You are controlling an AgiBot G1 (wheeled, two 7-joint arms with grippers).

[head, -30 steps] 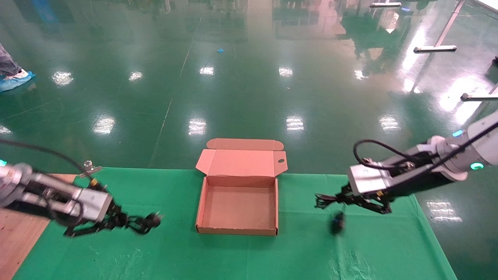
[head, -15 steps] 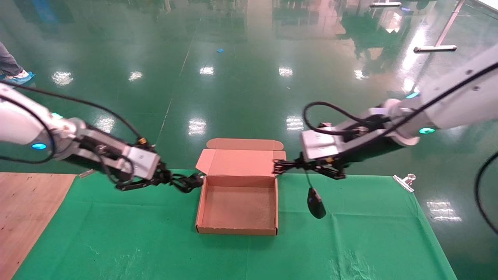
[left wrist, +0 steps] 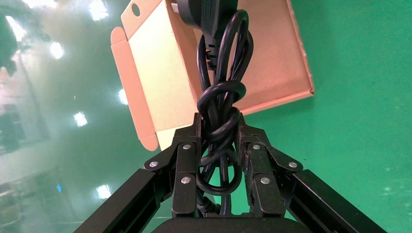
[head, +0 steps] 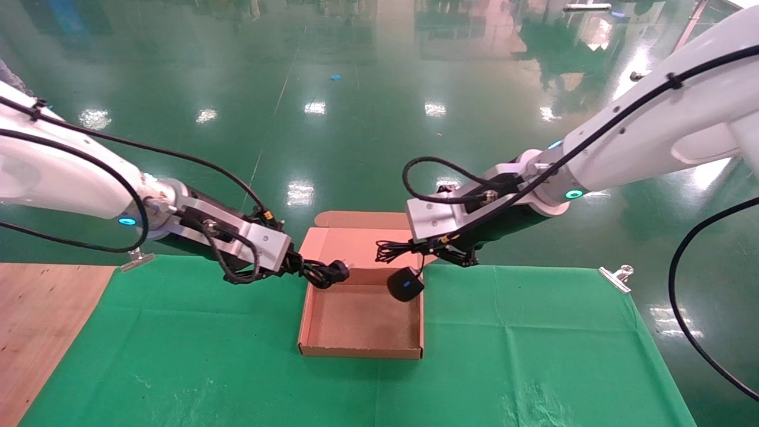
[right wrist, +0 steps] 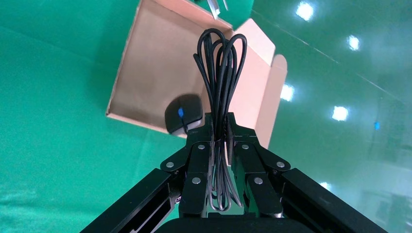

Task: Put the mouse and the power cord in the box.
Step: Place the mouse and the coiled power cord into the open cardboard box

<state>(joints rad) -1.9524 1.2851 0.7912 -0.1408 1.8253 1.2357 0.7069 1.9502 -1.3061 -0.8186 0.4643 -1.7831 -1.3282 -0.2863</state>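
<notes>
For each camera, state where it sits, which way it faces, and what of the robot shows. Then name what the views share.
Head view: on the robot's head, facing forward and down at the box; both arms show.
Left wrist view: on the left wrist, looking along the left end effector, shut on the power cord.
Right wrist view: on the right wrist, looking along the right end effector, shut on the cable of the mouse.
All three share the box.

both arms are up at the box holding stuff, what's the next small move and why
Probably ease the right claw a little farther over the box and lower it. It is shut on the mouse's bundled cable, and the mouse dangles right at the box's right wall, so releasing now might catch it on the rim. The left claw, shut on the power cord, hangs at the left back corner.
</notes>
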